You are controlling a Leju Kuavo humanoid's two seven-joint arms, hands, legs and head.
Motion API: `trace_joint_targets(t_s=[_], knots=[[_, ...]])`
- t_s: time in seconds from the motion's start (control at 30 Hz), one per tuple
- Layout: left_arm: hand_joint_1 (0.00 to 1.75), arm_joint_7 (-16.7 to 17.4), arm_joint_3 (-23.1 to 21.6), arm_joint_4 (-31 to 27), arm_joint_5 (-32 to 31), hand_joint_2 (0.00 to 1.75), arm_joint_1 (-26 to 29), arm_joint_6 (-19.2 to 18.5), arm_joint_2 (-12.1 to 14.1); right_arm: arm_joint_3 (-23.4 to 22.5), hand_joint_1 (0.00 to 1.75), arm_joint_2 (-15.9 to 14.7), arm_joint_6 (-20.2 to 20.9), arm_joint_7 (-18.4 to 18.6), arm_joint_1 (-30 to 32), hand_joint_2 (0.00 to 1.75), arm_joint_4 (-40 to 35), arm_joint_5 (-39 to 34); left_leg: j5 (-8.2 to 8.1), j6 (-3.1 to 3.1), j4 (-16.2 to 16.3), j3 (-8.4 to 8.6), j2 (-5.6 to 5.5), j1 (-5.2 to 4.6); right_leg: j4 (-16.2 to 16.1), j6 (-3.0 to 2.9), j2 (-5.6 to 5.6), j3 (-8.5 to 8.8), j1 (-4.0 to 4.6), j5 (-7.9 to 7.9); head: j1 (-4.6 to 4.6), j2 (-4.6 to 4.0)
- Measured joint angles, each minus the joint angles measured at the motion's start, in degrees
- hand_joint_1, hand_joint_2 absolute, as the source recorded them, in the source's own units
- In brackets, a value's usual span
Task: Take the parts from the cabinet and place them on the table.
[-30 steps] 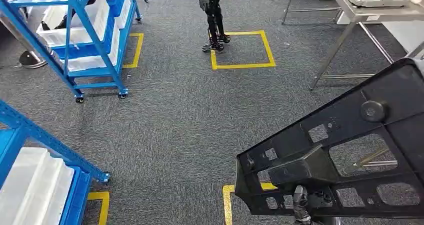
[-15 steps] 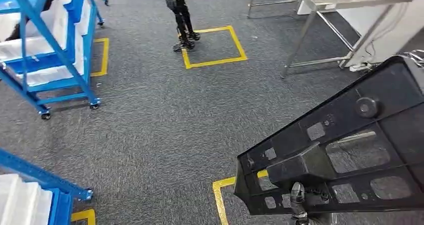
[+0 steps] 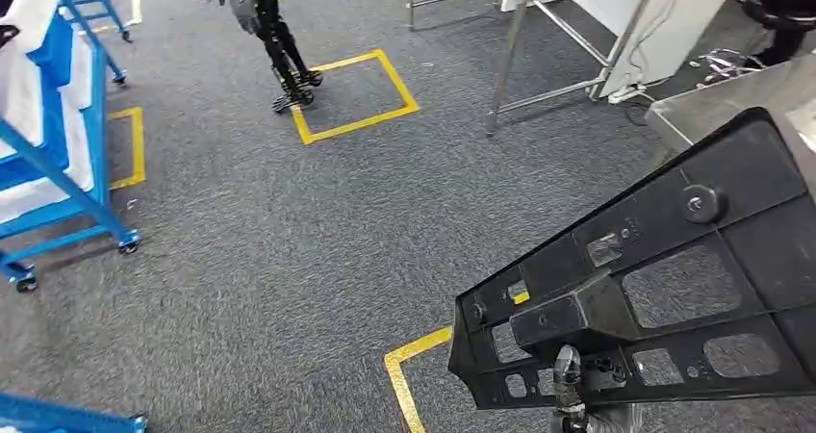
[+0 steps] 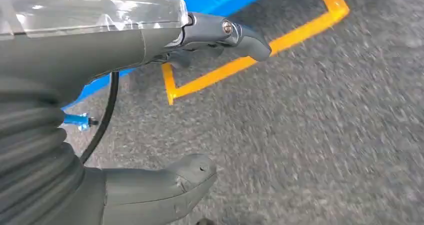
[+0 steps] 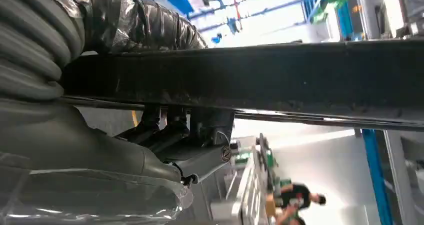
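Since the earlier pictures, the whole floor scene has slid leftward across the head view, so the camera has turned; the black part (image 3: 664, 289) keeps the same place low on the right of the picture.

At the left edge of the head view stands a blue wheeled rack (image 3: 58, 154) carrying white bins (image 3: 34, 53); what lies inside them cannot be told. Another blue frame corner (image 3: 58, 417) shows at the lower left.

The right hand (image 5: 165, 135) grasps the black part: in the right wrist view its dark fingers (image 5: 160, 127) curl up against the part's underside, and the part's long black edge (image 5: 280, 77) runs across the picture. In the head view a grey fingertip (image 3: 568, 370) rests on the part's near edge. The part is a flat perforated panel, carried tilted above the grey carpet (image 3: 289, 260).

The left hand (image 4: 165, 110) holds nothing, its thumb and fingers spread apart above the carpet and a yellow floor line (image 4: 250, 60).

Farther off, a steel table (image 3: 568, 0) stands on thin legs, and another robot's dark legs (image 3: 279, 38) stand beside a yellow floor square (image 3: 356, 91).
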Motion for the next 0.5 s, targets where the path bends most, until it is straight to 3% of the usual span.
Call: trace_joint_targets(t_s=[0.03, 0.07, 0.1, 0.13, 0.23, 0.27, 0.3, 0.33, 0.37, 0.4, 0.43, 0.47, 0.5], knots=[[0.0, -0.2, -0.02, 0.0, -0.09, 1.75, -0.06, 0.0, -0.07, 0.22, 1.75, -0.19, -0.24, 0.0, 0.01, 1.75, 0.0, -0.13, 3.09, -0.09, -4.73, 1.9, -0.33, 0.18, 0.38, 0.27, 0.82, 0.05, -0.16, -0.24, 0.0, 0.0], [0.0, -0.46, -0.02, 0.0, -0.09, 1.75, -0.08, 0.0, -0.07, 0.42, 1.75, -0.35, -0.35, 0.0, 0.01, 1.75, 0.0, -0.24, 5.79, -0.25, -9.83, 4.0, -1.57, 0.47, 0.95, 0.62, 1.52, -0.01, -0.32, -0.6, 0.0, 0.0], [0.0, -0.54, -0.02, 0.0, -0.09, 1.75, -0.1, 0.0, -0.15, 0.57, 1.75, -0.5, -0.43, -0.04, -0.01, 1.75, -0.02, -0.28, 4.56, -0.28, -11.19, 4.63, -4.49, 0.59, 1.44, 1.01, 2.08, -0.4, -0.27, -0.83, 0.0, 0.0], [0.0, -0.74, -0.02, 0.0, -0.09, 1.75, -0.08, 0.04, -0.22, 0.72, 1.75, -0.61, -0.5, 0.02, -0.08, 1.75, -0.04, -0.28, 4.69, 0.3, -12.09, 4.66, -4.63, 0.53, 2.21, 1.32, 2.81, -0.96, -0.17, -1.01, 0.02, 0.0], [0.0, -0.9, 0.0, 0.0, -0.13, 1.75, -0.17, 0.02, -0.35, 0.96, 1.75, -1.07, -0.74, -0.04, 0.2, 1.75, -0.11, -0.35, 4.92, 1.28, -12.03, 4.9, -2.87, 0.2, 1.74, 2.29, 4.51, -1.47, -0.42, -0.44, -0.02, 0.0], [0.0, -0.98, 0.0, 0.0, -0.13, 1.75, -0.26, 0.02, -0.77, 0.98, 1.75, -1.2, -0.76, -0.07, 0.23, 1.75, -0.13, -0.35, 5.21, 1.75, -12.45, 5.01, -2.13, 0.67, 1.96, 2.4, 4.35, -1.51, -0.44, -0.66, 0.0, 0.0], [0.0, -1.03, -0.02, -0.02, -0.13, 1.75, -0.34, 0.02, -0.79, 1.01, 1.75, -1.35, -0.85, -0.09, 0.32, 1.75, -0.15, -0.35, 5.28, 2.03, -12.68, 5.16, -1.6, 0.62, 3.34, 2.79, 0.74, -1.98, -0.12, -1.73, 0.1, 0.0], [0.0, -1.05, -0.02, -0.02, -0.13, 1.75, -0.28, 0.02, -0.79, 1.09, 1.75, -1.55, -0.96, -0.09, 0.1, 1.75, -0.15, -0.35, 5.27, 2.34, -12.76, 5.19, -0.89, 0.56, 6.42, 3.15, -1.37, -3.54, -0.19, -3.6, 0.15, 0.0], [0.0, -1.05, 0.0, -0.02, -0.13, 1.75, -0.11, 0.02, -0.81, 1.29, 1.75, -1.66, -0.96, -0.07, 0.04, 1.75, -0.15, -0.35, 5.22, 2.39, -12.76, 5.16, -0.12, 0.46, 10.91, 3.41, -2.45, -5.84, -0.34, -5.82, 0.15, 0.0], [0.0, -1.05, 0.0, -0.02, -0.13, 1.75, 0.01, 0.02, -0.81, 1.33, 1.75, -1.81, -0.96, -0.07, 0.08, 1.75, -0.15, -0.35, 5.11, 2.42, -12.76, 5.16, 0.7, 0.41, 15.17, 3.56, -2.84, -8.05, -0.5, -7.58, 0.15, 0.0], [0.0, -1.03, 0.02, -0.02, -0.13, 1.75, 0.05, 0.02, -0.81, 1.33, 1.75, -1.92, -0.94, -0.07, 0.13, 1.75, -0.13, -0.35, 5.03, 2.42, -12.75, 5.16, 1.32, 0.4, 17.81, 3.63, -3.0, -9.46, -0.58, -8.25, 0.15, 0.0], [0.0, -1.05, 0.02, -0.02, -0.13, 1.75, 0.02, 0.02, -0.81, 1.33, 1.75, -2.09, -0.96, -0.07, 0.17, 1.75, -0.13, -0.35, 4.89, 2.39, -12.75, 5.25, 2.27, 0.4, 18.74, 3.7, -3.11, -10.11, -0.67, -7.56, 0.18, 0.0], [0.0, -1.05, 0.02, -0.02, -0.13, 1.75, -0.05, 0.02, -0.81, 1.33, 1.75, -2.16, -0.94, -0.07, 0.17, 1.75, -0.13, -0.35, 4.74, 2.35, -12.75, 5.44, 2.91, 0.39, 16.39, 3.6, -3.25, -9.04, -0.67, -5.63, 0.15, 0.0]])
